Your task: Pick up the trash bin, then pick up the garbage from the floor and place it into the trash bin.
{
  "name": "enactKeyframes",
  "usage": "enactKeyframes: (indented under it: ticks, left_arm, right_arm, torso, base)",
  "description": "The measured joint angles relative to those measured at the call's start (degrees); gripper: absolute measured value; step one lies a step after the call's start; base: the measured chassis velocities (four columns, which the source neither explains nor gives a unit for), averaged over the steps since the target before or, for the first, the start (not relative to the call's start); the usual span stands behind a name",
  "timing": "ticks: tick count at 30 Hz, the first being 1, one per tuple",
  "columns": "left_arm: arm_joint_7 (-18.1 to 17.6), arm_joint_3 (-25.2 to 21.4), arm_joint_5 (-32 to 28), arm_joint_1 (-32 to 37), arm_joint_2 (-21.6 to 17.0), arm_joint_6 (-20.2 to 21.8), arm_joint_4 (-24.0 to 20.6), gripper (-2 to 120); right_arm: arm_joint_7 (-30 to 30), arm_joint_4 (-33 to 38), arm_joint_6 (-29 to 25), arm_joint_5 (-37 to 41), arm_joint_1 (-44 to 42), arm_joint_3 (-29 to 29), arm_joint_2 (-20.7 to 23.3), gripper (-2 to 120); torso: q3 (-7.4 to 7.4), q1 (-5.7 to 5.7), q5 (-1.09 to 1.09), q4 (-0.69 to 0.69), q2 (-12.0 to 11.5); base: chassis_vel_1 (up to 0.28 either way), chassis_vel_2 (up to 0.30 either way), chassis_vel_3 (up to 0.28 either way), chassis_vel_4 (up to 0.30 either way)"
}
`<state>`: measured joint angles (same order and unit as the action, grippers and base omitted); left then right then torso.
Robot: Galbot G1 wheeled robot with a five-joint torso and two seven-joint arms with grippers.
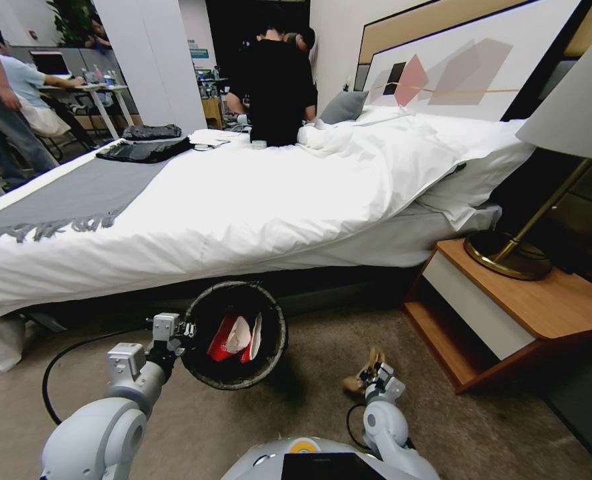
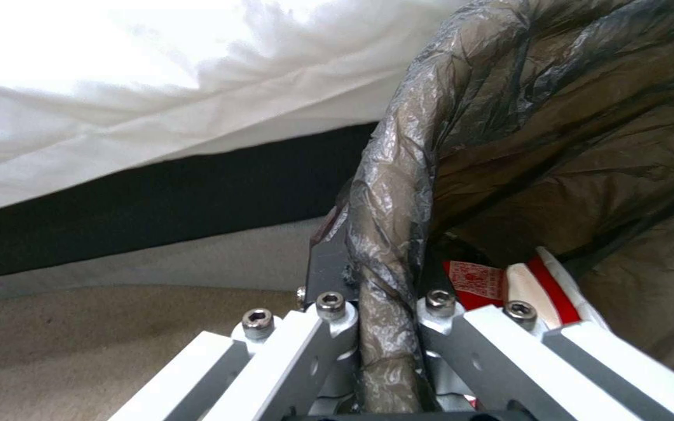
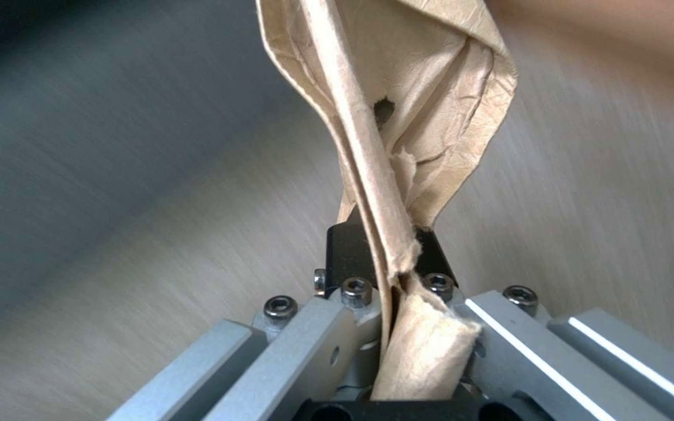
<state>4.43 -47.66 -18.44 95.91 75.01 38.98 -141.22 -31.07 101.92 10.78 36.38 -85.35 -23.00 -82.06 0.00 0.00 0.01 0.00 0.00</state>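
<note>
Here right hand pinches brown paper.

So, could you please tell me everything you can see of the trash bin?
The trash bin is a small round bucket lined with a crinkled dark brown-black plastic bag folded over its rim. It tilts with its mouth towards the head camera, beside the bed. The left pincer is clamped on its rim. Inside lies a red-and-white wrapper.
</note>
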Motion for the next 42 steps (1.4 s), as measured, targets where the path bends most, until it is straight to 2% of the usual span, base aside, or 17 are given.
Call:
enactKeyframes:
  ticks: [3,7,8,11,16,23,32,33,35,38,40,42]
  left_arm:
    - [-0.4,0.2,-0.1,0.1,-0.6,0.2,0.0,1]
    - [-0.6,1.0,1.5,0.3,-0.7,0.1,0.7,1]
    - [-0.6,1.0,1.5,0.3,-0.7,0.1,0.7,1]
    - [-0.6,1.7,2.3,0.0,-0.8,0.0,0.9,1]
    - [-0.8,1.7,2.5,0.6,-0.5,-0.1,0.3,1]
    - [-0.7,1.8,0.9,-0.4,-2.3,0.1,0.5,1]
    - [-0.2,2.2,-0.2,-0.8,-3.1,0.1,1.4,1]
    - [-0.1,2.1,0.0,-1.3,-2.6,0.0,1.5,1]
    - [0.0,2.1,0.9,-1.7,-1.9,-0.1,1.6,1]
    - [0.2,2.2,1.7,-1.8,-1.5,-0.3,1.6,1]
    - [0.6,2.1,2.8,-1.9,-2.6,-0.4,1.4,1]
    - [0.7,2.0,3.0,-1.9,-2.8,-0.4,1.3,1]
  right_arm:
    - [2.6,3.0,1.1,-3.2,0.1,-1.2,0.3,0]
    - [9.9,11.7,7.2,-5.2,0.6,-3.6,1.0,0]
    - [9.9,11.7,7.2,-5.2,0.6,-3.6,1.0,0]
    - [12.9,19.0,9.3,-4.4,1.3,-3.2,4.7,0]
    - [13.6,24.3,11.6,-2.7,2.1,-2.2,7.0,0]
    - [16.3,32.4,13.5,-2.2,4.1,2.1,10.2,0]
    - [22.4,33.6,10.6,-0.8,7.0,4.2,17.6,0]
    - [24.3,33.6,9.6,-0.6,7.0,4.3,20.0,0]
    - [25.6,33.4,8.3,-0.6,6.9,4.7,21.8,0]
    - [26.9,33.1,7.2,-0.7,7.1,5.2,23.9,0]
    - [28.4,33.3,6.7,-0.3,7.4,5.6,25.8,0]
    - [28.7,33.4,6.7,-0.3,7.4,5.7,25.9,0]
  torso:
    - [0.00,0.00,0.00,0.00,0.0]
    - [0.00,0.00,0.00,0.01,0.0]
    - [0.00,0.00,0.00,0.01,0.0]
    - [0.00,0.00,0.00,-0.01,0.0]
    - [0.00,0.00,-0.01,0.02,0.0]
    - [0.00,0.00,0.00,0.00,0.0]
    - [0.00,0.00,0.00,0.01,0.0]
    - [0.00,0.00,-0.01,0.00,0.0]
    - [0.00,0.00,0.00,-0.01,0.0]
    - [0.00,0.00,0.00,0.01,0.0]
    - [0.00,0.00,0.00,0.00,0.0]
    - [0.00,0.00,0.00,0.00,0.0]
  base:
    - [0.000,0.000,0.000,0.000]
    - [0.000,0.000,0.000,0.000]
    - [0.000,0.000,0.000,0.000]
    - [0.000,0.000,0.000,0.000]
    - [0.000,0.000,0.000,0.000]
    - [0.000,0.000,0.000,0.000]
    - [0.000,0.000,0.000,0.000]
    - [0.000,0.000,0.000,0.000]
    - [0.000,0.000,0.000,0.000]
    - [0.000,0.000,0.000,0.000]
    - [0.000,0.000,0.000,0.000]
    - [0.000,0.000,0.000,0.000]
